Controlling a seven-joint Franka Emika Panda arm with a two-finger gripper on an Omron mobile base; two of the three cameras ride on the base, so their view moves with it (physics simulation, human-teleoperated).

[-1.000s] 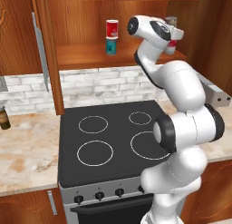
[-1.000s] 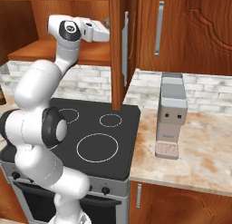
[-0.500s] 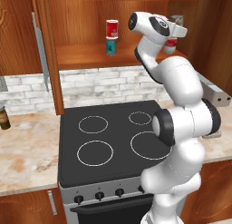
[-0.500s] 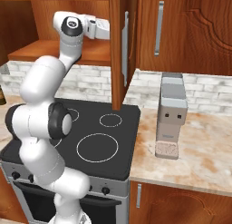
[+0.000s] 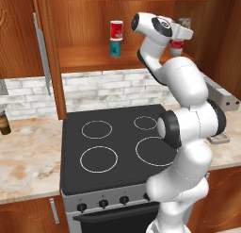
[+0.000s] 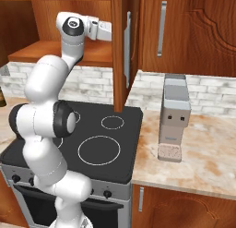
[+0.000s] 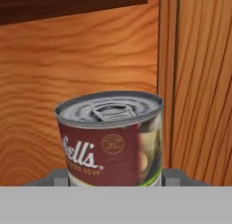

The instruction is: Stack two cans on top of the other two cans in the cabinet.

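Inside the open cabinet [image 5: 84, 57], the small red can [image 5: 116, 29] stands stacked on the teal can [image 5: 115, 47] at mid shelf. My gripper [image 5: 187, 33] reaches level into the cabinet's right end. It is shut on the silver-grey can [image 5: 184, 23], whose lid and dark red, pale-sided label [image 7: 111, 137] sit between the fingertips [image 7: 58, 176] in the hand view. Right under it on the shelf stands the red and white can [image 5: 177, 46]. Whether the held can touches it I cannot tell.
The cabinet door [image 5: 51, 62] with its silver bar handle [image 5: 41, 53] hangs open on the left; its edge [image 6: 119, 47] hides my fingertips in the right base view. Below lies the black stove [image 5: 113, 147]. A grey appliance [image 6: 174, 116] stands on the right counter and a bottle [image 5: 4, 122] on the left one.
My hand has reached further right and deeper into the cabinet's right end, carrying the can. The cans on the shelf have stayed put.
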